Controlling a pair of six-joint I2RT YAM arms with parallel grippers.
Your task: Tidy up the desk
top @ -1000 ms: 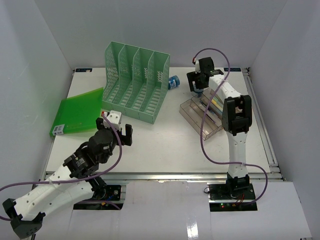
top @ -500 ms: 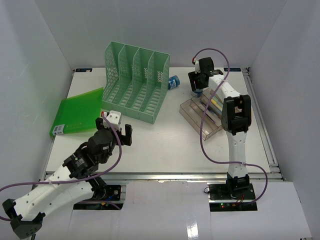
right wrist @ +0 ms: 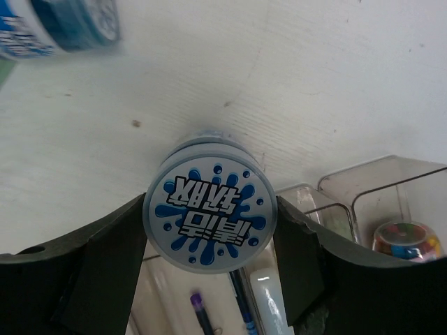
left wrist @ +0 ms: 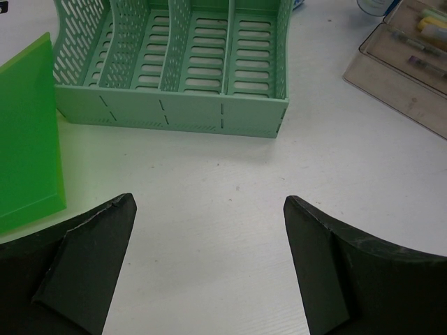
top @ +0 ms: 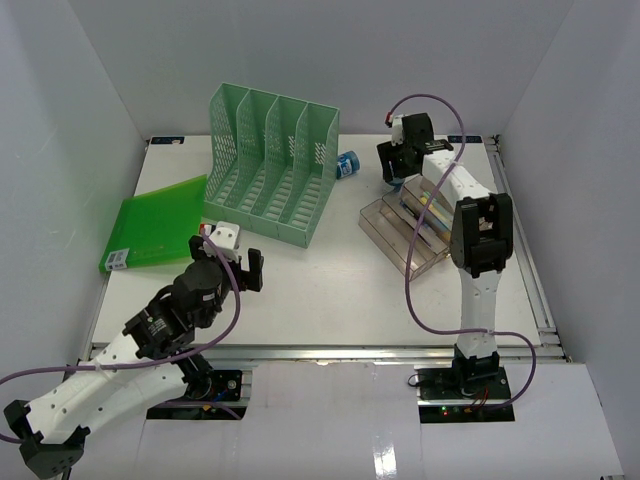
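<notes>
The white desk holds everything. My right gripper is at the back right, just beyond the far end of the clear tiered tray. It is shut on a small round jar with a grey lid and a blue splash label, pads against both sides of the lid, held over the tray's edge. A second blue jar lies on its side beside the rack; it also shows in the right wrist view. My left gripper is open and empty above bare desk, in front of the rack.
A green mesh file rack stands at the back centre, also in the left wrist view. A green folder lies at the left. The tray holds pens and small items. White walls enclose the desk; a metal rail runs along its front.
The right arm has shifted slightly back and to the right with the jar in its grip. The left gripper has stayed almost still.
</notes>
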